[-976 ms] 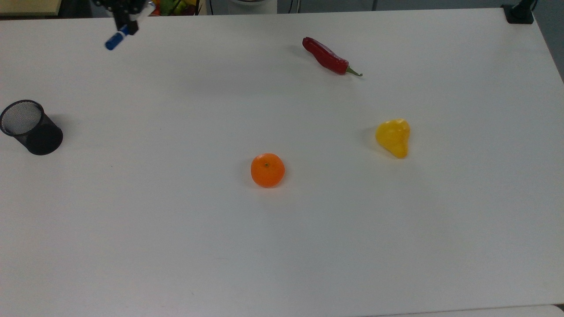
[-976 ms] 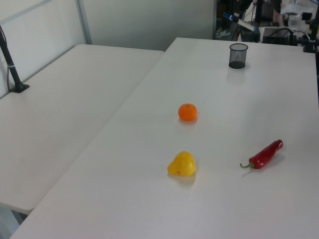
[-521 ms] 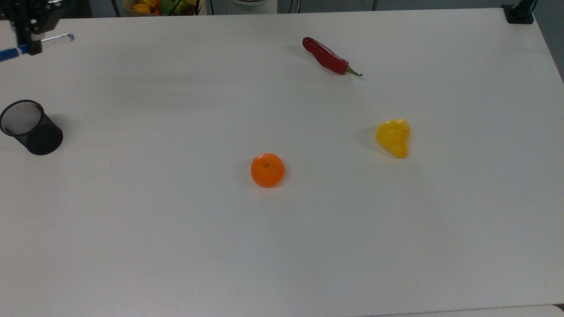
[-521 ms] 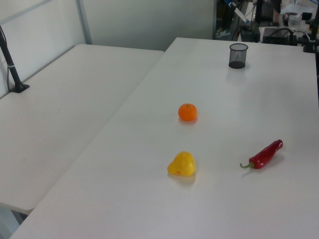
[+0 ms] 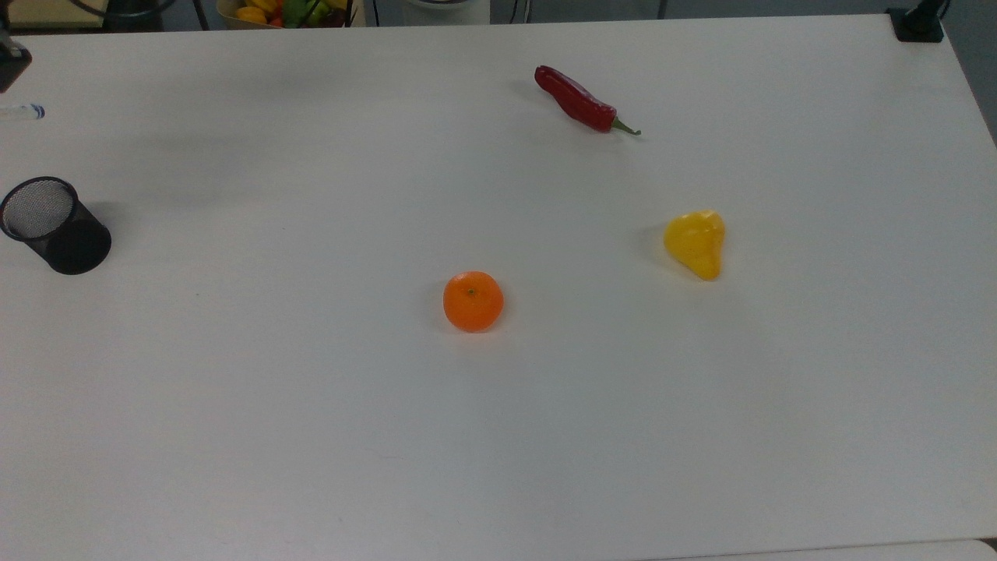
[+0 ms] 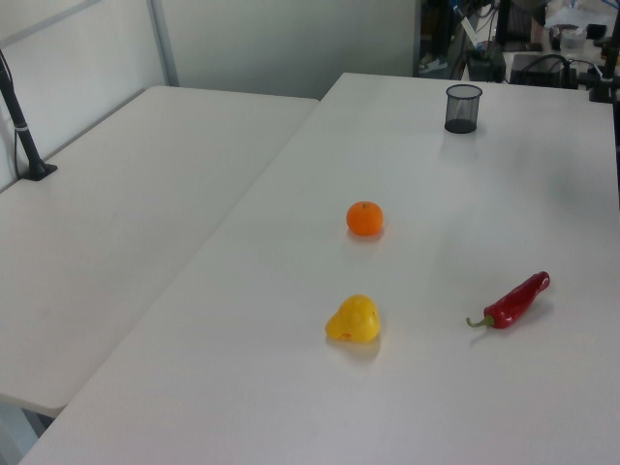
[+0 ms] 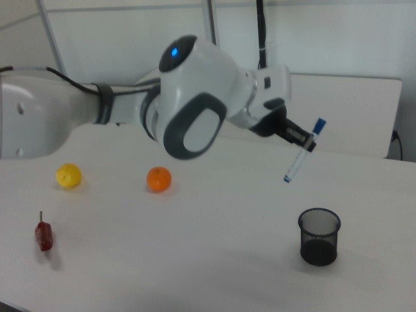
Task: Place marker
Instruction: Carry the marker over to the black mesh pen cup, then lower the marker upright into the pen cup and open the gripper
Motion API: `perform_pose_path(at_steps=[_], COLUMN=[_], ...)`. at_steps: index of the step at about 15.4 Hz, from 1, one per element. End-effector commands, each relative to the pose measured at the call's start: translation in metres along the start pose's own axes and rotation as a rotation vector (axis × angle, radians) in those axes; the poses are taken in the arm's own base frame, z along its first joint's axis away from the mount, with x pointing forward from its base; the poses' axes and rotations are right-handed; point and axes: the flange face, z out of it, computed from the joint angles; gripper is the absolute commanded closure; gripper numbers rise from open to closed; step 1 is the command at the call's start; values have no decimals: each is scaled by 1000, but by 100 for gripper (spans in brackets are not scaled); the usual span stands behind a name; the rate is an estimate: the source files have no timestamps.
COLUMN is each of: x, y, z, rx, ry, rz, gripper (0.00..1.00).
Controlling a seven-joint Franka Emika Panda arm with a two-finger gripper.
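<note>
In the right view my gripper [image 7: 306, 141] is shut on the marker [image 7: 296, 165], a slim white pen with a blue cap. The marker hangs tilted in the air, cap end up and to the right view's right. It is above and slightly left of the black mesh cup [image 7: 319, 236] in the right view, well clear of its rim. In the top view one pale end of the marker [image 5: 23, 111] shows at the far left edge, beyond the cup [image 5: 54, 226].
A red chili [image 5: 580, 100], a yellow fruit [image 5: 695, 243] and an orange [image 5: 473, 301] lie spread over the white table [image 5: 311, 436]. A basket of produce [image 5: 284, 11] sits past the far edge. A black post [image 6: 24, 126] stands on the neighbouring table.
My gripper has carried the marker toward the top view's left, from the far edge of the table to the left edge, nearer the mesh cup. The other objects have not moved.
</note>
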Motion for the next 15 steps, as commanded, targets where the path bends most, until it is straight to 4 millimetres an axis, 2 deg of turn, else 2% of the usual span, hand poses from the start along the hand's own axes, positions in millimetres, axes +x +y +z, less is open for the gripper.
perform_pose_path(at_steps=[1,4,10,15], x=[-28,-36,-59,-72], y=[10,24,18,14], z=[41,58,96,111], rx=[-35,-66,-75,-75], ry=[50,100,110,82], rz=[-29,-27,-50,-59], gripper=[100,100,100,100])
